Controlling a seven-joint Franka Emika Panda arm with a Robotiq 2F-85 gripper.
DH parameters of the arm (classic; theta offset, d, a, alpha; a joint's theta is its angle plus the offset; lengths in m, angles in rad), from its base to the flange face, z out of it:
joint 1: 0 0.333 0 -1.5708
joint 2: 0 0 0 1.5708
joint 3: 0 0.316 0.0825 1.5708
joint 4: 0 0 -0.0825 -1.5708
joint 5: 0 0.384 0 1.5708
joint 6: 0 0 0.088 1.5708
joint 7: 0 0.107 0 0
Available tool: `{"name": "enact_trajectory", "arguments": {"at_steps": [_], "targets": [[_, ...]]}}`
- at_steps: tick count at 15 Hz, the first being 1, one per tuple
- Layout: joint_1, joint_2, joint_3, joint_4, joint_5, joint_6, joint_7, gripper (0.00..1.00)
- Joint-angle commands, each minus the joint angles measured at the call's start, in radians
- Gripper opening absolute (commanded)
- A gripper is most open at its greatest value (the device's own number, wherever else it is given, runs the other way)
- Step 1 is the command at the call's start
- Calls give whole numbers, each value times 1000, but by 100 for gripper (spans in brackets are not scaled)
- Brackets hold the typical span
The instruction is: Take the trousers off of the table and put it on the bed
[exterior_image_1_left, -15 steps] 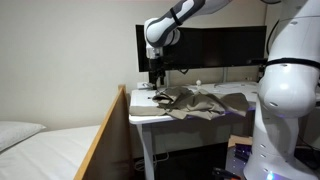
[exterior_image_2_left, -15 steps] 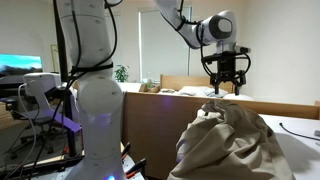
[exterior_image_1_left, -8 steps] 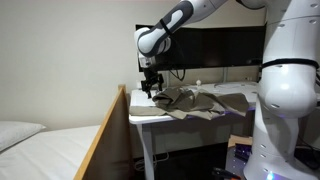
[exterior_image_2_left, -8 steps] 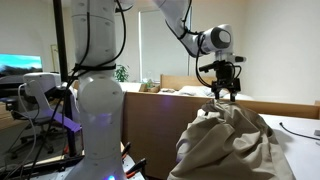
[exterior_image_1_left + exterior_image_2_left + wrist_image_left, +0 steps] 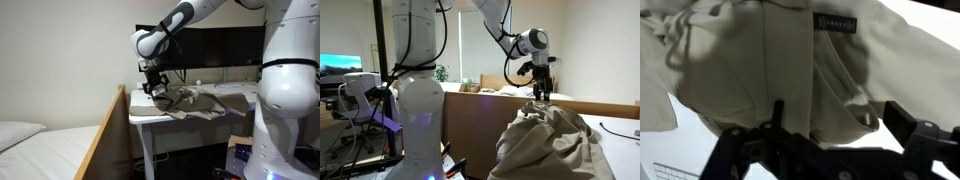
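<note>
The gripper point(image 5: 837, 110) hangs with its jaws spread wide over the trousers point(image 5: 770, 60), which fill the wrist view; it grasps nothing. In an exterior view the trousers point(image 5: 197, 101) lie rumpled across the table point(image 5: 141, 117) at the centre of the frame. The gripper point(image 5: 153, 90) sits at their end nearest the bed point(image 5: 45, 140), which takes up the lower left.

The main risk, I judge, is a thin pinch. If the jaws close on one loose fold, the cloth may slip out under the weight of the long legs once it is lifted. Pressing too low could jam the fingers against the tabletop. A shallow lift would leave the legs dragging. They could then catch on the table's edge or on the wooden board point(image 5: 108, 135) that stands between table and bed, so the trousers end up draped over it or on the floor.
</note>
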Motion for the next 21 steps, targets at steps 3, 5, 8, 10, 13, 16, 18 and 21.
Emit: {"name": "enact_trajectory", "arguments": {"at_steps": [3, 5, 8, 10, 13, 16, 18, 21], "targets": [[5, -18, 1, -25, -29, -72, 158, 100], [1, -23, -2, -30, -29, -94, 191, 100], [-3, -30, -11, -37, -26, -144, 236, 100], [-9, -38, -19, -42, -24, -175, 255, 100], [-17, -28, -34, -40, -16, -208, 226, 100], [-23, -17, -50, -42, -12, -209, 212, 100], [-26, -10, -58, -44, -4, -204, 176, 75], [-26, 1, -61, -35, -11, -200, 122, 60]]}}
